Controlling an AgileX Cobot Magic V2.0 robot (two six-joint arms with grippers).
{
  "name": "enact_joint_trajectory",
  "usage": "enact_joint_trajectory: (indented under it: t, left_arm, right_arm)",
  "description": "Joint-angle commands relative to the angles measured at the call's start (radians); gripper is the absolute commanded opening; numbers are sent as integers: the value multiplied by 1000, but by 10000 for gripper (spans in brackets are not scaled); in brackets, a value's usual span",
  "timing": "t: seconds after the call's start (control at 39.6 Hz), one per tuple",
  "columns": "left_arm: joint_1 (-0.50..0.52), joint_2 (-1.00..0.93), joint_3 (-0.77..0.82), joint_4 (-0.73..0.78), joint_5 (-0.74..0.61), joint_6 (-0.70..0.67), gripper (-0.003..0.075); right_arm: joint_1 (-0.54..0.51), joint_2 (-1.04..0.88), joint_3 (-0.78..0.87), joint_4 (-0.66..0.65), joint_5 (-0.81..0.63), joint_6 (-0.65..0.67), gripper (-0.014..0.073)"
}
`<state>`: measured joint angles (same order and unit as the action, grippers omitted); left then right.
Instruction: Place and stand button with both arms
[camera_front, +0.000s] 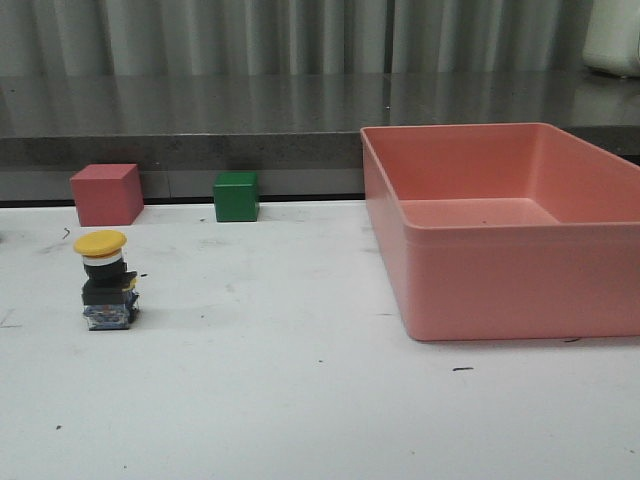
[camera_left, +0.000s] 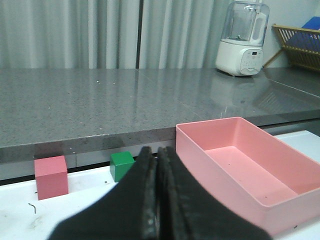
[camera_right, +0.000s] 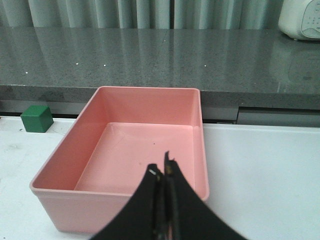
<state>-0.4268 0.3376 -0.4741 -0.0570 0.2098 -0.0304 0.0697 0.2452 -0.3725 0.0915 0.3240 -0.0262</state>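
Nearest you in the front view is bare white table (camera_front: 300, 400), scuffed and speckled with a few dark marks. On its left side the button (camera_front: 105, 279) stands upright on its bluish base, black body above that, pale collar, then the yellow cap on top. Nothing touches it and no arm shows in this view. Behind it, against the dark ledge at the table's far edge, you see 2 blocks: a pink-red cube (camera_front: 106, 194) almost straight behind the button and a green cube (camera_front: 236, 196) further right, well apart from each other. On the right sits a large pink bin (camera_front: 500, 290), open at the top with nothing visible inside.

In the left wrist view, the left gripper (camera_left: 159, 200) fills the lower middle, its 2 black fingers pressed together with only a thin seam between them and nothing held. Past it you can see the pink-red cube (camera_left: 51, 176), the green cube (camera_left: 122, 164) just beside the fingertips in the picture, and the pink bin (camera_left: 240, 165). Beyond those runs a grey counter (camera_left: 100, 105) with a white blender (camera_left: 243, 37) and a wooden rack (camera_left: 300, 47) on it. You cannot see the button here.

In the right wrist view, the right gripper (camera_right: 164, 200) is likewise closed tight, fingers together and holding nothing, hanging in front of the pink bin (camera_right: 90, 150). The green cube (camera_right: 36, 118) sits off to one side of the bin, apart from it. The button is out of this view too.
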Motion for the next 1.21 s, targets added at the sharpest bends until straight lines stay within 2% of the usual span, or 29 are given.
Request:
enact_joint_trajectory:
  t: [0.0,0.28,0.53,0.81,1.19]
  left_arm:
    - [45,-57,18,-2,-74,0,-20]
    - [265,-295,223,-3,-73,0,-20]
    - [412,-364,370,-3,-86,0,-20]
    - [443,-364,499,-3,-109,0,-20]
    - [443,-364,497,-3,-112,0,-20]
  right_arm:
    - [-5,7,-25,-8,-81,-10,-70]
    - [-5,7,-25,-8,-81,-10,-70]
    - [-5,7,-25,-8,-81,-10,-70]
    - [-5,7,-25,-8,-80,-10,-70]
    - [-5,7,-25,-8,-80,-10,-70]
